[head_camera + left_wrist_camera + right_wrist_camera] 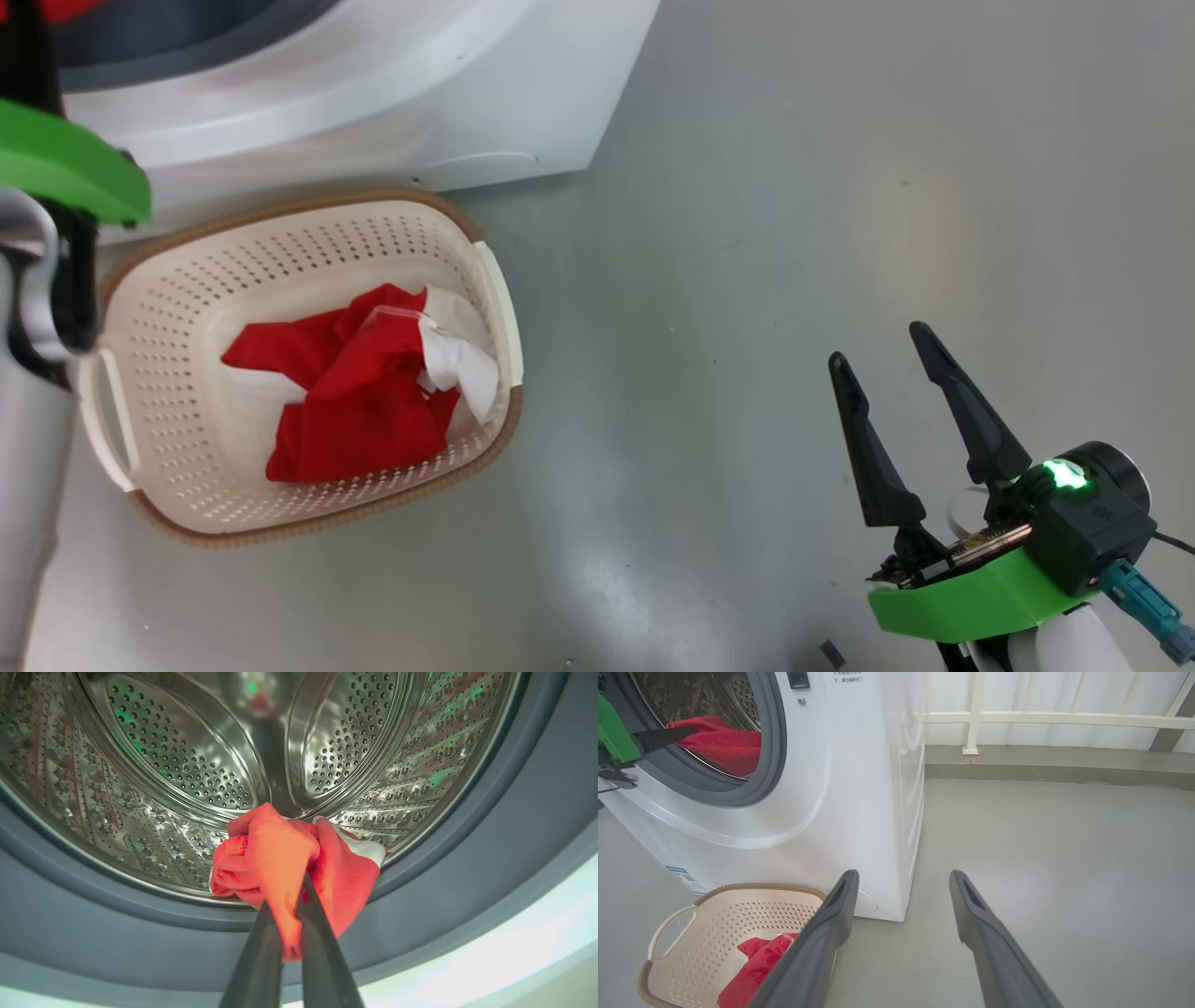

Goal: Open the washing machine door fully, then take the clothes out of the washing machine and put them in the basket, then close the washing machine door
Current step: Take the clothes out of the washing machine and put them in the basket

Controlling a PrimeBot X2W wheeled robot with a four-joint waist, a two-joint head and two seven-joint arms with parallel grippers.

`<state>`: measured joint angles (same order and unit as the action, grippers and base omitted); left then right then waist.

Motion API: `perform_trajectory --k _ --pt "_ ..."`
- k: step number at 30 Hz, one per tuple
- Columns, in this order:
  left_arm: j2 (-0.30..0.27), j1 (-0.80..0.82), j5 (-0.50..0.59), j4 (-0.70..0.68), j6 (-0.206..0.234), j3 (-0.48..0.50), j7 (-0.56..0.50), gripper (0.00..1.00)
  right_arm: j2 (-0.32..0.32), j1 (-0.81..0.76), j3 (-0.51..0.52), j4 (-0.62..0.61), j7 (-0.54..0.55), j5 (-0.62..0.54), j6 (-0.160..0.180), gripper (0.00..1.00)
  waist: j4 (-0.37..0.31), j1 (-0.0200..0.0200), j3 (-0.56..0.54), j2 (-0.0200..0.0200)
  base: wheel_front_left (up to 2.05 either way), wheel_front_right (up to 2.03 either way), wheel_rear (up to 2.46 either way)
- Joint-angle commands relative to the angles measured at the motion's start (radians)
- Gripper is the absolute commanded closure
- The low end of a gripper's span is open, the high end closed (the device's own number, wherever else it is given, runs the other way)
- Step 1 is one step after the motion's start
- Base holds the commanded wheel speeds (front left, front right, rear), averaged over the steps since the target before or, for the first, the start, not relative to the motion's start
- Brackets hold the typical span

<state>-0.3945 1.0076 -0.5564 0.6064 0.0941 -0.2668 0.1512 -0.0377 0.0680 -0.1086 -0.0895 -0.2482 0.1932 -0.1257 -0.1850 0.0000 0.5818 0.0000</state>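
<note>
There is one big white box-shaped front-loading washing machine (859, 788), one small cream-white perforated plastic basket (187, 308) with a brown woven-look rim and two white side handles, and two bright red soft fabric garments with white parts.

The basket stands on the grey floor (794, 233), just in front of the machine, at the left of the head view. Its mouth faces up, and its long axis runs handle to handle, roughly left to right across the frame. The first garment (364, 392) lies crumpled in its bottom.

The second garment (271, 854) hangs bunched at the lower lip of the perforated steel drum (187, 765), over the grey rubber ring (467, 868), at the centre of the left wrist view.

The left tool (299, 905) points into the drum mouth, its two dark fingers pinched together on that red fabric.

The right tool (878, 343) sits at the lower right of the head view over bare floor. Its fingers point up the frame, spread wide, holding nothing.
</note>
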Motion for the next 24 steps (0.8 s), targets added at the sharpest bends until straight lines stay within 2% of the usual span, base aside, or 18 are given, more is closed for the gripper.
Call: perform_trajectory --k 1,9,24 --pt "-0.056 -0.031 0.022 -0.052 0.02 0.019 0.01 1.0 -0.013 -0.01 -0.014 -0.019 -0.011 0.003 -0.005 0.0 0.014 0.0 -0.016 0.0 0.0 0.0 0.0" --pt "-0.051 -0.187 0.038 -0.219 0.089 0.008 0.026 1.0 -0.013 -0.029 0.014 -0.026 -0.007 -0.002 -0.005 0.0 0.052 0.0 -0.074 0.0 0.0 0.0 0.0" --pt "-0.065 -0.45 0.061 -0.529 0.214 -0.015 -0.022 1.0 -0.013 -0.071 0.045 -0.048 0.014 0.005 -0.005 0.0 0.103 0.0 -0.194 0.0 0.0 0.0 0.0"
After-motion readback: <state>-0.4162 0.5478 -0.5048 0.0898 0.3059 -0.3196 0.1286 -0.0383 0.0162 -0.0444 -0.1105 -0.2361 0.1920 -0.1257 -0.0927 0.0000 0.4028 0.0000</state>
